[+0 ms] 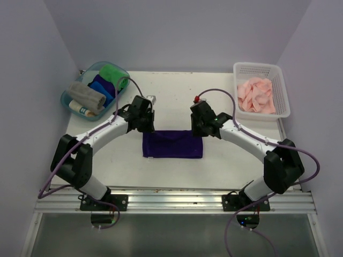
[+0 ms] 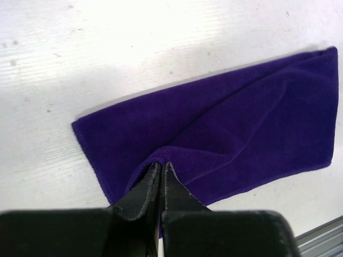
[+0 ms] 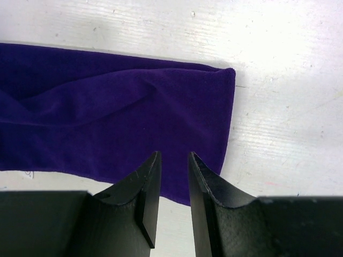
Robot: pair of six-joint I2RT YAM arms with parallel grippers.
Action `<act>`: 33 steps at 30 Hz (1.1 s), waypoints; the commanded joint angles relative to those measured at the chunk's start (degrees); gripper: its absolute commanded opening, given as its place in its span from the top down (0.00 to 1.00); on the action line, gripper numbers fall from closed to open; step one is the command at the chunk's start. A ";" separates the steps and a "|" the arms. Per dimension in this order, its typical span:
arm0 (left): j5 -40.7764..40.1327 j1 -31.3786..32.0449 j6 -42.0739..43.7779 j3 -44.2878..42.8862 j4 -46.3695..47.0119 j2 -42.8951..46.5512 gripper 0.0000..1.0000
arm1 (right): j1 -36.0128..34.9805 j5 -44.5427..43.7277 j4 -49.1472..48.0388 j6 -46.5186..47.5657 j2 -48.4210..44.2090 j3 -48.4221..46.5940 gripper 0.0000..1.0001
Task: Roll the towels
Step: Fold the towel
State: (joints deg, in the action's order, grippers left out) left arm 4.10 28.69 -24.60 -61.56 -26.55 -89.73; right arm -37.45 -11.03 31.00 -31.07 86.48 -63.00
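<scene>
Purple towel [image 1: 172,145] lies folded in a strip on the counter [image 1: 177,91]. Left hand [image 2: 162,165] pinches its edge, cloth puckered at the tips; right hand [image 3: 171,158] hangs slightly spread over the other end. Rolling looks about to begin: the right must grip next. White scuffed surface, lilac walls [image 1: 177,32], tub [image 1: 65,99] of rolls [image 1: 86,95] left, pink towels [image 1: 256,95] in basket [image 1: 284,101] right

Dark purple towel [image 1: 172,145], folded to a flat strip, lying left to right mid-desk [image 1: 171,96], small crease raised at its far left edge, pale pink towels [image 1: 256,95] heaped loose in white basket [image 1: 257,65] far right, grey towel [image 1: 86,96] rolled, in blue tub [image 1: 65,99] far left.
</scene>
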 commanded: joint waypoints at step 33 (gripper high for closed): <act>-11.05 0.05 -15.13 6.97 -3.43 3.17 0.55 | 4.58 2.67 -1.74 6.19 17.58 -11.69 0.87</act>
State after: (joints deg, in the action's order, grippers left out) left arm -8.27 28.29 -38.20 -57.39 -30.79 -86.04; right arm -34.28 -9.45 30.35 -26.92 101.58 -70.76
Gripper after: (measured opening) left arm 0.456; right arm 0.132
